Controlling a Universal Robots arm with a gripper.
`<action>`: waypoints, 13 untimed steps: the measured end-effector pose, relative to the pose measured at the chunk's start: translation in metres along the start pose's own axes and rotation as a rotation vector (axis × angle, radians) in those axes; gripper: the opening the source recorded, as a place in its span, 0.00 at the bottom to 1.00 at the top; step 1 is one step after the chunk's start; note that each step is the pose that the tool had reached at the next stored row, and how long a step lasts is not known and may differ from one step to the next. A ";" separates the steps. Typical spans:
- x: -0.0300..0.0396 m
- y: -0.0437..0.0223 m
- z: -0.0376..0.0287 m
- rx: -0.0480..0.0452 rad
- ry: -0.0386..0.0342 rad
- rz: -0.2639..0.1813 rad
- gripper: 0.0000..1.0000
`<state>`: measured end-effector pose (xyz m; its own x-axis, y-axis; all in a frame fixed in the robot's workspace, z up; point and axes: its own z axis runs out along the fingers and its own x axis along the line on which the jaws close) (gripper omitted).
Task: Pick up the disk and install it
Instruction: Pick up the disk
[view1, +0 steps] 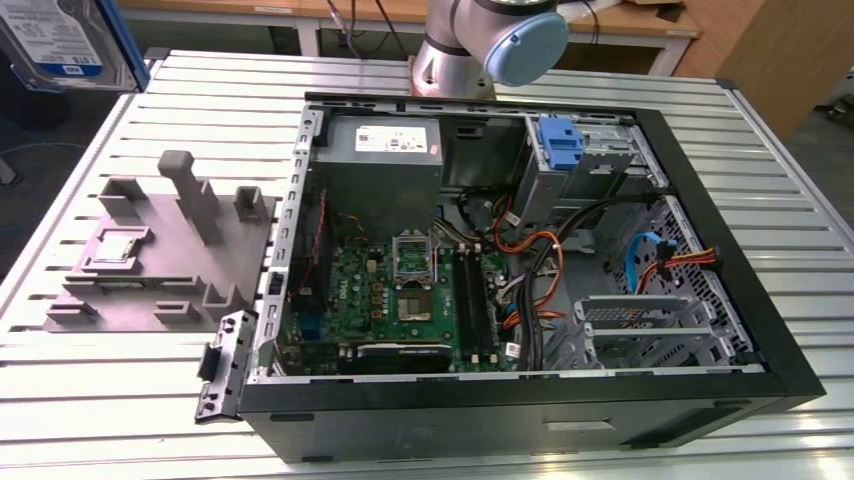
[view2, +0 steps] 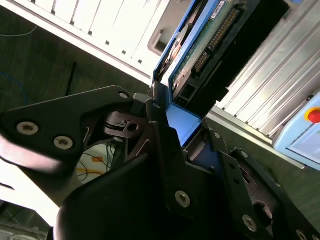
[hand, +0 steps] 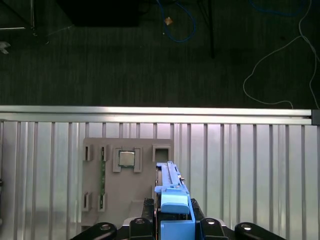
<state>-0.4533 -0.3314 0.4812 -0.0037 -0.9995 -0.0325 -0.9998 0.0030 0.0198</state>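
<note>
The disk (view1: 60, 40), a silver-grey drive with a white-and-blue label in a blue carrier frame, hangs high at the exterior view's upper left, off the table's corner. In the second wrist view my gripper (view2: 175, 117) is shut on the blue frame's end, and the disk (view2: 210, 45) shows its green circuit-board underside. In the first wrist view the disk (hand: 170, 200) stands edge-on between the black fingers (hand: 145, 220), above the grey fixture.
An open computer case (view1: 787, 370) lies on the slatted metal table (view1: 120, 410), motherboard and cables exposed. A blue bracket (view1: 561, 140) sits in the far bay and a metal drive cage (view1: 641, 320) near the front. The grey fixture (view1: 147, 250) holds a small silver chip (hand: 126, 158).
</note>
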 end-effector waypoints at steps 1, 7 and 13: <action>-0.0001 0.0000 -0.0021 -0.0001 0.0000 0.000 0.37; -0.0005 0.0002 -0.0149 -0.0002 0.0001 0.000 0.37; -0.0007 0.0004 -0.0226 -0.0001 0.0000 0.000 0.37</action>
<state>-0.4533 -0.3314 0.5038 -0.0037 -0.9995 -0.0325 -0.9998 0.0030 0.0199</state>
